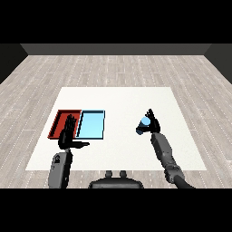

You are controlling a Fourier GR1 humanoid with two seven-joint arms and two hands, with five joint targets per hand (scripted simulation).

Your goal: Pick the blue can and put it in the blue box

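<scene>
At the far left of the white table [118, 97] lies the red tray [60, 118], with the blue tray [93, 123] touching its right side; the two sit side by side near the table's left edge. The left hand [68, 133] hangs in front of the red tray's near right corner, partly overlapping it and the seam between the trays. Its fingers point straight away from the robot and its thumb sticks out to the right, so the hand is spread flat and holds nothing. Its grey forearm comes up from the lower left. Right of the trays is a wide stretch of bare table. Further right, well apart from the blue tray, the right hand [152, 122] is open, with its fingers not yet closed round the blue can [143, 123], which shows as a pale blue rounded shape on the hand's left side, with its darker lower end below. The right forearm slants in from the lower right corner.
</scene>
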